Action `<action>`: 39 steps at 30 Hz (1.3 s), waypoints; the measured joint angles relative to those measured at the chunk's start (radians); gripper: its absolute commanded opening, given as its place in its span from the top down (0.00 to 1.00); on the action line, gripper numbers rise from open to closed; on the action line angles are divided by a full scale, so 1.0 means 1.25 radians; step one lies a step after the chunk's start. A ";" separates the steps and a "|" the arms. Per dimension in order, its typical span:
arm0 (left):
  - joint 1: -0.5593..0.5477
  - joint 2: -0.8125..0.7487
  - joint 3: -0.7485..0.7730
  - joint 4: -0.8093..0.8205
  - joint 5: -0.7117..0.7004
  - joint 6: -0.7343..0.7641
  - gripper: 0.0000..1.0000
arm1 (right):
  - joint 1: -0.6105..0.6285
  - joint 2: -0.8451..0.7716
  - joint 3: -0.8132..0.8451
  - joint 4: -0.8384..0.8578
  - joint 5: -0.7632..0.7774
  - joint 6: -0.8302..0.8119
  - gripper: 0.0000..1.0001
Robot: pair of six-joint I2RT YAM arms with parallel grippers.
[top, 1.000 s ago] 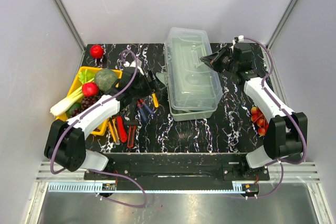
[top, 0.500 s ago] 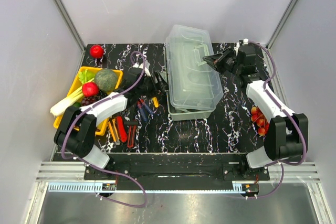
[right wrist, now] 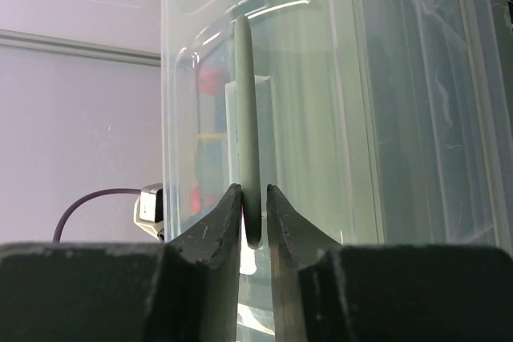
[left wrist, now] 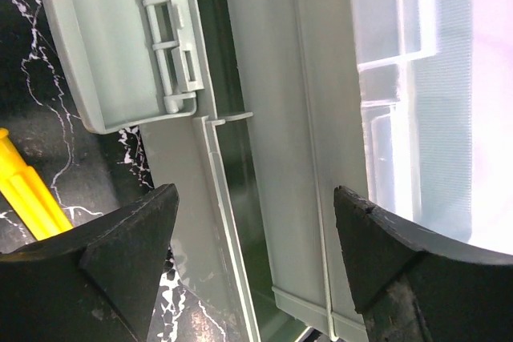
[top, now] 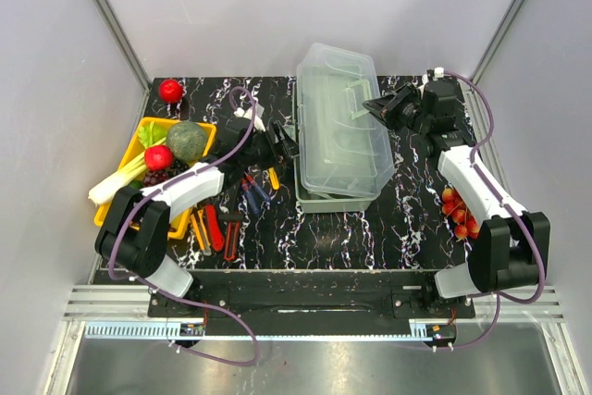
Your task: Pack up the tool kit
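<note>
A clear plastic tool box (top: pixel 338 131) stands mid-table, its lid raised off the grey-green base (top: pixel 319 198). My right gripper (top: pixel 377 105) is opening around the lid's grey handle (right wrist: pixel 248 150), letting it go. My left gripper (top: pixel 289 145) is open at the box's left side; its jaws straddle the base's rim (left wrist: pixel 228 222) and the lifted lid edge (left wrist: pixel 321 198), beside a latch (left wrist: pixel 172 46). Several hand tools (top: pixel 227 215) with red, yellow and blue handles lie on the table left of the box. A yellow handle (left wrist: pixel 28 190) shows in the left wrist view.
A yellow tray (top: pixel 139 147) of toy vegetables sits at the left. A red apple (top: pixel 170 90) lies at the back left corner. Small red fruits (top: pixel 456 212) lie by the right arm. Grey walls close in the table.
The lid has tipped up further to the right with my right gripper. My left gripper has moved right, up against the box's left edge.
</note>
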 measured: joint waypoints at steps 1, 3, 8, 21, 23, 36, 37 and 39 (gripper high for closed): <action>0.000 0.000 0.000 0.006 0.002 0.001 0.17 | 0.000 -0.002 0.000 -0.002 0.003 -0.004 0.75; 0.000 0.000 0.000 0.007 0.003 0.005 0.17 | 0.000 -0.006 0.002 -0.006 0.011 -0.009 0.77; -0.002 0.000 0.000 0.007 0.002 0.015 0.17 | 0.000 -0.014 0.011 -0.025 0.034 -0.021 0.78; -0.011 -0.016 0.000 0.002 -0.001 0.053 0.14 | 0.000 -0.048 0.062 -0.144 0.123 -0.153 0.25; -0.017 -0.021 0.002 0.001 0.000 0.067 0.13 | 0.000 -0.067 0.082 -0.163 0.142 -0.202 0.23; -0.049 -0.036 0.057 -0.020 0.000 0.145 0.07 | 0.175 -0.125 0.258 -0.302 0.233 -0.599 0.19; -0.050 -0.036 0.061 -0.020 -0.001 0.149 0.06 | 0.202 -0.125 0.266 -0.307 0.239 -0.625 0.19; -0.053 -0.035 0.065 -0.020 -0.008 0.156 0.04 | 0.247 -0.125 0.278 -0.325 0.251 -0.672 0.18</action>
